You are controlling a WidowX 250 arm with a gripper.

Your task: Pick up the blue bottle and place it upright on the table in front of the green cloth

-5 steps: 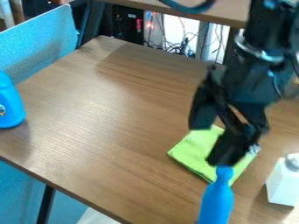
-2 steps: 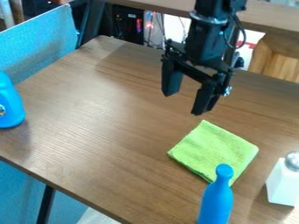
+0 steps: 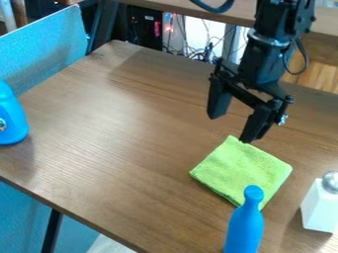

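Observation:
The black gripper (image 3: 230,129) hangs above the table's back right part, open, with nothing between its fingers. Its right fingertip appears just over the back corner of a folded green cloth (image 3: 241,170); whether they touch I cannot tell. In front of the cloth, at the bottom edge of the view, stands a blue bottle (image 3: 244,228), its top overlapping the cloth in the view. A white bottle with a silver cap (image 3: 320,207) is upright to the right of the cloth.
Another blue container (image 3: 9,117) stands at the far left of the brown table (image 3: 125,148). A light blue panel (image 3: 49,47) rises along the left back edge. Behind are cables and a second wooden surface (image 3: 264,15).
Between the first two frames the gripper moved back and left, away from the cloth. It has since shifted right and slightly forward. The cloth and bottles have not moved.

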